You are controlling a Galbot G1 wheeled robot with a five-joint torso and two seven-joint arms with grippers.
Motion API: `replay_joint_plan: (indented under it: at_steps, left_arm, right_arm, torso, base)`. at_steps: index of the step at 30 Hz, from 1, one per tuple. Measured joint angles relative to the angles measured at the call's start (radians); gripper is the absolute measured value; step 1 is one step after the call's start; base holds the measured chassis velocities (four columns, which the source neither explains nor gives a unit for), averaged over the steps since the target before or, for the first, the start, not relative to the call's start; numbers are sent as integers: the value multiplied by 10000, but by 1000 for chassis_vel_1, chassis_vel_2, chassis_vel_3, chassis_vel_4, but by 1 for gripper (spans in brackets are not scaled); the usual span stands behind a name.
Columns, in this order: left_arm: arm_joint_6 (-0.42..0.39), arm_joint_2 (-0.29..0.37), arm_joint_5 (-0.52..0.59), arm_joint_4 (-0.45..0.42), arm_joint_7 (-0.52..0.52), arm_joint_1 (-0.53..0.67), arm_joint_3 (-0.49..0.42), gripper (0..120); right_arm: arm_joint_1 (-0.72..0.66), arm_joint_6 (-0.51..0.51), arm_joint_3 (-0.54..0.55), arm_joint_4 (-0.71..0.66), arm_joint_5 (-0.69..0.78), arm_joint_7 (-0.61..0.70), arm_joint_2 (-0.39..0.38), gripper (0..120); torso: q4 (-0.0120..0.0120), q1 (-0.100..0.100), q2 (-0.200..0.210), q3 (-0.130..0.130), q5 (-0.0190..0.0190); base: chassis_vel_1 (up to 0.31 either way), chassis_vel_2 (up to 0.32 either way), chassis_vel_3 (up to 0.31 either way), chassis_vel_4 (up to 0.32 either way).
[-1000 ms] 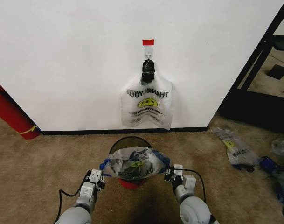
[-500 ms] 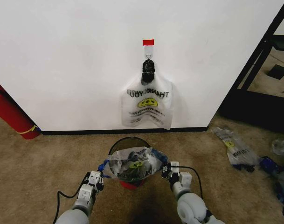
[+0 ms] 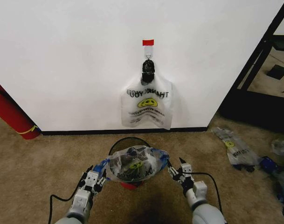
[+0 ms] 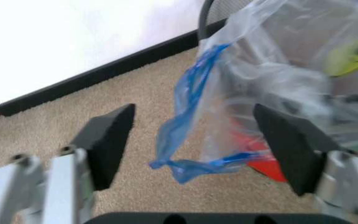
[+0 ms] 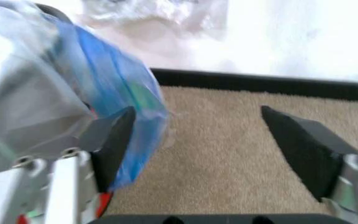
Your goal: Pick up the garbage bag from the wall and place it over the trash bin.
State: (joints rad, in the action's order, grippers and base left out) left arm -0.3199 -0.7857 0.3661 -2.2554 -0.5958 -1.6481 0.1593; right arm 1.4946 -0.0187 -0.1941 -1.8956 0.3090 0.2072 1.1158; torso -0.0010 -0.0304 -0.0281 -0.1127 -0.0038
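Observation:
The garbage bag [image 3: 135, 163], see-through with blue edges and a yellow smiley, lies draped over the top of the black mesh trash bin [image 3: 115, 144], which stands on the carpet in front of the white wall [image 3: 62, 60]. My left gripper [image 3: 95, 177] is open just left of the bag. In the left wrist view, the bag's blue handle [image 4: 182, 135] dangles loose between the spread fingers [image 4: 107, 140]. My right gripper [image 3: 177, 170] is open just right of the bag. In the right wrist view the bag's blue edge [image 5: 113, 84] sits beside one finger [image 5: 113, 140].
A whitish "THANK YOU" smiley bag [image 3: 148, 105] hangs from a dark hook [image 3: 148, 66] under a red tape strip [image 3: 148, 42]. A red fire extinguisher [image 3: 11, 114] leans at the left. Loose plastic bags [image 3: 237, 149] litter the carpet at the right, near a dark doorway frame [image 3: 260, 60].
Both grippers have opened, let go of the garbage bag's sides and drawn back slightly toward me. The bag now rests on the bin by itself.

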Motion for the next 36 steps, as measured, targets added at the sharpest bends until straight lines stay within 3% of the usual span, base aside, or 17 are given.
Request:
replay_joint_plan:
  at_steps: [4, 12, 16, 20, 23, 26, 31, 33, 36]
  left_arm:
    - [7, 8, -430, -613, -30, -483, 45, 95]
    - [128, 68, -819, -1646, -150, -1031, 473, 100]
    - [48, 189, -196, -2050, -274, -758, 655, 100]
    - [-373, 544, 1605, -2155, -57, 647, 866, 100]
    - [-518, 676, 2137, -1944, 199, 1246, 856, 100]
    - [-751, 662, 2742, -1509, 705, 1813, 813, 100]
    - [-1346, 737, 3954, -844, 1153, 2968, 481, 100]
    - [-2070, 917, 5010, 456, 1925, 4991, -179, 100]
    - [-2519, 879, 5430, 1674, 2754, 6992, -1139, 100]
  right_arm:
    - [426, -582, -358, -37, -326, -714, -78, 97]
    - [973, -1336, -1005, -455, -188, -1477, 0, 100]
    - [1413, -1932, -1458, -705, -348, -1906, 138, 100]
    - [1948, -3232, -2305, -981, -863, -2504, 499, 100]
    - [1977, -3645, -2611, -1151, -975, -2626, 638, 100]
    - [1806, -3976, -2878, -1492, -933, -2854, 811, 100]
    - [2156, -4149, -3305, -1942, -691, -3154, 1072, 100]
    - [2996, -4486, -3967, -2459, -370, -3728, 1463, 100]
    - [3809, -5013, -4575, -2845, -58, -4265, 1853, 100]
  torso:
    - [1, 0, 0, 0, 0]
    - [4, 0, 0, -1, -1]
    - [4, 0, 0, -1, 0]
    - [1, 0, 0, -1, -1]
    - [-9, -2, 0, -2, -3]
    - [15, -2, 0, -2, 0]
    - [9, -2, 0, -2, 0]
    - [-6, -2, 0, -2, -3]
    - [-4, -2, 0, -2, -2]
  base:
    - [0, 0, 0, 0]
    - [0, 0, 0, 0]
    - [0, 0, 0, 0]
    - [0, 0, 0, 0]
    - [0, 0, 0, 0]
    - [0, 0, 0, 0]
    - [0, 0, 0, 0]
    - [0, 0, 0, 0]
    - [0, 0, 0, 0]
